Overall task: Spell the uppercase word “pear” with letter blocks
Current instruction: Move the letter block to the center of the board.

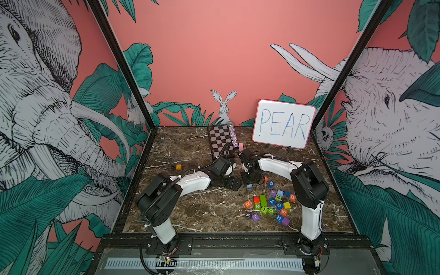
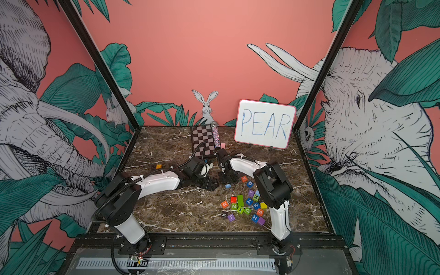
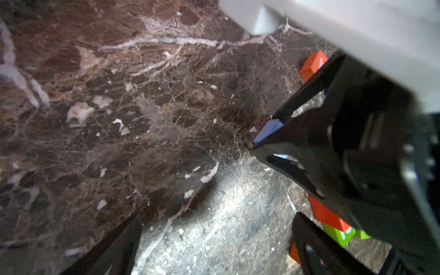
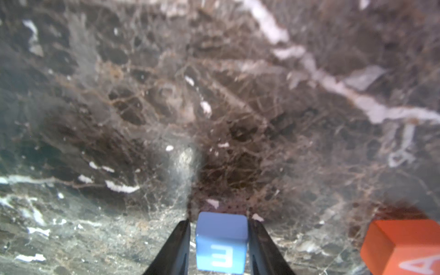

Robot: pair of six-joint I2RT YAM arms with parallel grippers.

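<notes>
The light-blue E block [image 4: 221, 240] rests on the marble table between the fingertips of my right gripper [image 4: 219, 223]. The jaws stand a little wider than the cube, with a thin gap on one side. In both top views this block [image 1: 249, 186] [image 2: 228, 186] lies just in front of the right gripper [image 1: 248, 181]. The orange A block [image 4: 402, 247] [image 1: 266, 178] sits close beside it. The orange R block [image 1: 247, 204] [image 2: 224, 204] lies at the near-left edge of the pile. My left gripper [image 3: 214, 247] [image 1: 234, 184] is wide open and empty, low over the table to the left of the E block.
A pile of several coloured letter and digit blocks [image 1: 273, 204] lies in front of the right arm. A lone yellow-orange cube [image 1: 178, 167] sits at the left. At the back are a checkerboard [image 1: 219, 140], a glittery tube [image 1: 232, 135] and the whiteboard reading PEAR [image 1: 283, 123].
</notes>
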